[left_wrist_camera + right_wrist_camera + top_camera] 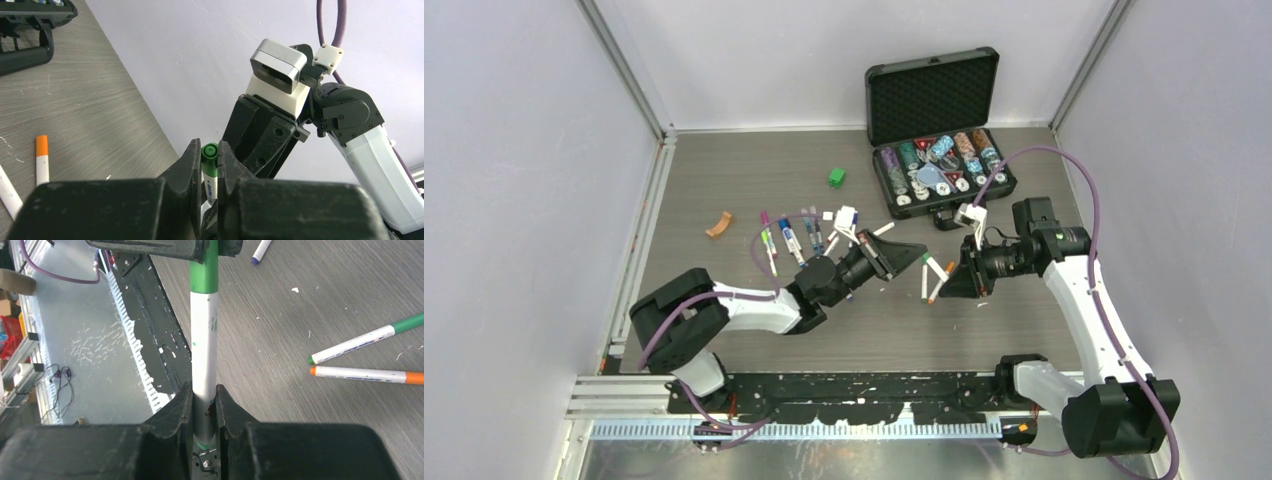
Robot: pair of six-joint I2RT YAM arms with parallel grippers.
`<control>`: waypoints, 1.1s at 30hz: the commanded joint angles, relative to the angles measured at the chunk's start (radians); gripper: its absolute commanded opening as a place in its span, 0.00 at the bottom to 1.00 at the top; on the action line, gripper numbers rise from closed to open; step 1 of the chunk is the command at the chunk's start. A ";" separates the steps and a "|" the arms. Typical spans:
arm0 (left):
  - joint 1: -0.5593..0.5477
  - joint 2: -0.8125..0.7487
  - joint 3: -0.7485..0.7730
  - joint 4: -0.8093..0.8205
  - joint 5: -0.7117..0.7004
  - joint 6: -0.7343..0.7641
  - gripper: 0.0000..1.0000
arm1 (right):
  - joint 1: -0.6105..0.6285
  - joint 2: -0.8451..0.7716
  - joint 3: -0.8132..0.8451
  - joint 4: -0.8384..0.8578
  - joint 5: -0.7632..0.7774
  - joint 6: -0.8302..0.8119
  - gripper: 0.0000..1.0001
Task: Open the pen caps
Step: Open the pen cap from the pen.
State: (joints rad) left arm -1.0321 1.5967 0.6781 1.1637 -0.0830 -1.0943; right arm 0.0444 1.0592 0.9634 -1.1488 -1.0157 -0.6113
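A pen with a white barrel and a green cap is held in the air between my two grippers. My right gripper is shut on the barrel's lower end. My left gripper is shut on the green cap, whose round end shows between the jaws. From above, the left gripper and right gripper face each other, close together over the table's middle. Under them lie a green pen and an orange pen. Several more pens lie in a row to the left.
An open black case of poker chips stands at the back right. A small green cube and a brown curved piece lie at the back left. Small white bits sit near the pen row. Walls enclose the table on three sides.
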 commanded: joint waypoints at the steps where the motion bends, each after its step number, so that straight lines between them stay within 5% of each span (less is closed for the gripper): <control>1: 0.082 -0.059 -0.052 0.160 -0.089 -0.047 0.00 | -0.005 -0.006 0.040 -0.010 0.021 -0.011 0.00; 7: 0.195 -0.106 -0.061 0.150 -0.045 -0.101 0.00 | -0.005 0.008 0.049 -0.039 0.021 -0.042 0.00; 33: 0.384 -0.322 0.063 -0.230 -0.008 -0.052 0.00 | 0.016 0.001 0.052 -0.055 0.043 -0.070 0.00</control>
State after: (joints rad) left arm -0.6479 1.3235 0.7143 0.9272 -0.0040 -1.1690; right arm 0.0589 1.0798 1.0130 -1.1568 -1.0065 -0.6647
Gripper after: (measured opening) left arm 0.090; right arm 0.208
